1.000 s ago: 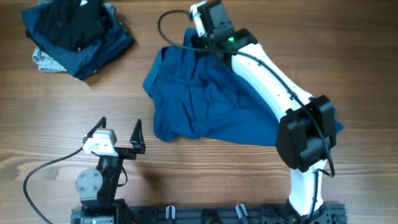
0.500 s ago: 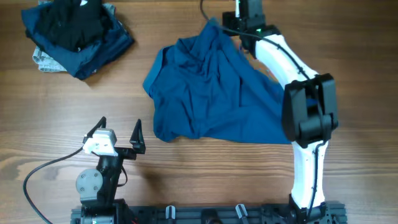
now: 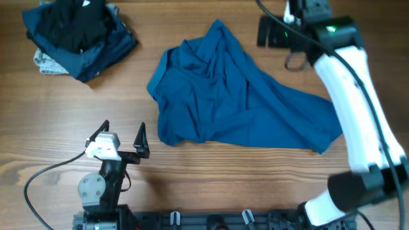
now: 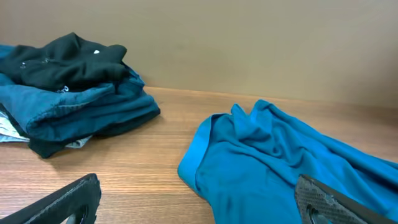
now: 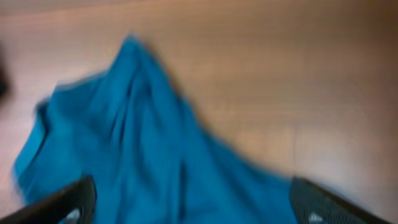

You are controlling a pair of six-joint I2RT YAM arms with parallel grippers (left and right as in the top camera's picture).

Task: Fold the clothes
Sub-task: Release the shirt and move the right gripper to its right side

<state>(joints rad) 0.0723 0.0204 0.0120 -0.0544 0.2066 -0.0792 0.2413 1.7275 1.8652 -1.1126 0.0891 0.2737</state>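
- The blue shirt (image 3: 236, 96) lies crumpled in the middle of the counter (image 3: 211, 185). One end is drawn up into a point toward the far edge. Another part spreads out to the right.
- The right end effector (image 3: 271, 32) is at the far side of the counter, just to the right of that point. From above it does not seem to touch the shirt.
- Its two fingers are spread wide and hold nothing.
- The right wrist view is blurry. The shirt (image 5: 137, 143) fills its left and middle, with bare wood on the right. The right end effector (image 5: 189, 208) shows only as two dark tips in the bottom corners.
- The left end effector (image 3: 121, 135) is at the near side, close to the shirt's near-left corner but not touching it. Its fingers are spread wide too, and it holds nothing.
- In the left wrist view the shirt (image 4: 280, 168) lies ahead and to the right of the left end effector (image 4: 193, 202).
- A heap of clothes (image 3: 77, 35) sits in the far left corner. It is navy, with a black piece on top and a pale piece peeking out underneath.
- The heap (image 4: 68, 87) is well apart from the shirt, with bare wood between them.
- A black cable (image 3: 38, 176) curls on the counter by the left arm.
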